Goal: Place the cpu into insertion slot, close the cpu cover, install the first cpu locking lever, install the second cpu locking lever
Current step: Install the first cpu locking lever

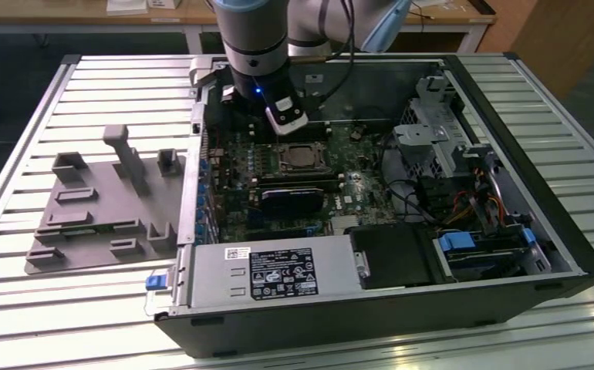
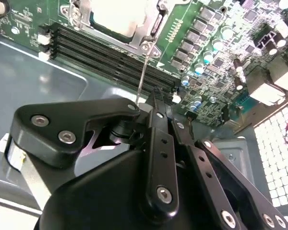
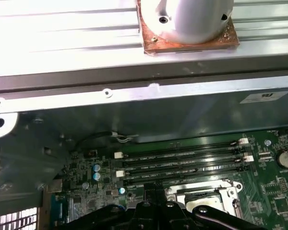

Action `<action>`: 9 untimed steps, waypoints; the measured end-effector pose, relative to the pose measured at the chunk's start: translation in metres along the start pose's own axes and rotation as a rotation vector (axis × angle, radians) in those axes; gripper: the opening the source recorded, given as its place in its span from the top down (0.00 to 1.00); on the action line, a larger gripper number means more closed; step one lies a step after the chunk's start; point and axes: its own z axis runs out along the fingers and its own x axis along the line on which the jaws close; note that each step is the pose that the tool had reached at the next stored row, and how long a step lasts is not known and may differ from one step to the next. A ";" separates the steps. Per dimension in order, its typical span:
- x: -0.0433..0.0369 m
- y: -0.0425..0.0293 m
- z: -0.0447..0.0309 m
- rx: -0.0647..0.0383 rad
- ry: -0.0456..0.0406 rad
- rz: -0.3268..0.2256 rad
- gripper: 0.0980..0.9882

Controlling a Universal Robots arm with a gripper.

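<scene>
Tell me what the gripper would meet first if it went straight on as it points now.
Probably the thin locking lever just ahead of the gripper, then the memory slots; depth is unclear.

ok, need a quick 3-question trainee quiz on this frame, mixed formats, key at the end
1. True or false: the gripper hangs over the grey fixture outside the computer case.
2. In both wrist views, what runs right beside the insertion slot? A) long black memory slots B) a cooling fan C) a coiled hose
3. What colour is the circuit board around the slot?
Key: 1 false, it is inside the case, above the board; 2 A; 3 green.
</scene>
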 end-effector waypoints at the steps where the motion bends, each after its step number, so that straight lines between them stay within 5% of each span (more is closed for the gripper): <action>1: -0.0021 0.0002 0.0002 0.000 0.0000 0.000 1.00; 9: -0.0346 0.0040 0.0027 0.001 0.0047 0.002 1.00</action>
